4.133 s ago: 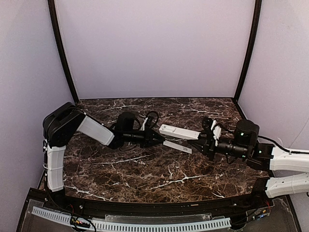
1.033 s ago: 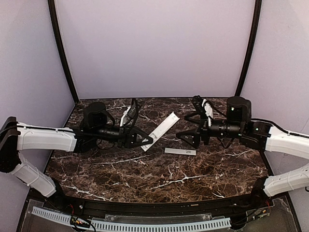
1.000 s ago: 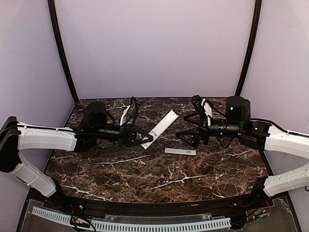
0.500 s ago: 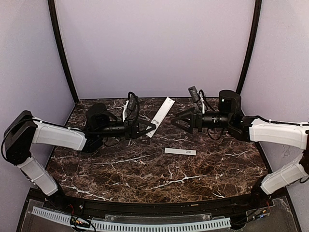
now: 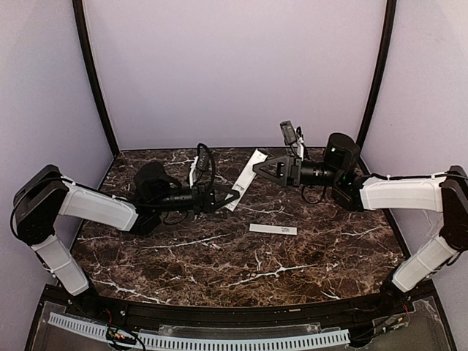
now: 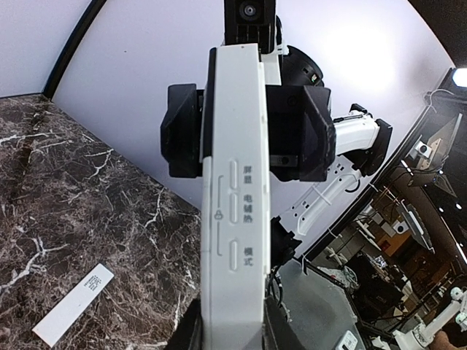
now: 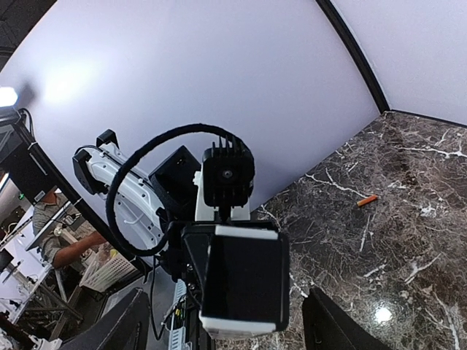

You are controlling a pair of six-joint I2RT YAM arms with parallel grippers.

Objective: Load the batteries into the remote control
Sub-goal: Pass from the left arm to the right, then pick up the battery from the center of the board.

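White remote control (image 5: 245, 179) is held aloft at far centre, its long axis slanting from the left gripper (image 5: 228, 199), clamped on the near end, up to the dark far end, which the right gripper (image 5: 257, 167) straddles with jaws spread. One orange battery (image 7: 367, 200) lies on the table (image 5: 219, 270), well apart from both.

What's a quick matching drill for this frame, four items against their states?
1. remote control
2. cover strip
3. battery
4. right gripper

A. open
B. orange, lying on the table
C. white, flat on the table
D. clamped in the left gripper

Pairs: 1-D, 2-C, 3-B, 4-A
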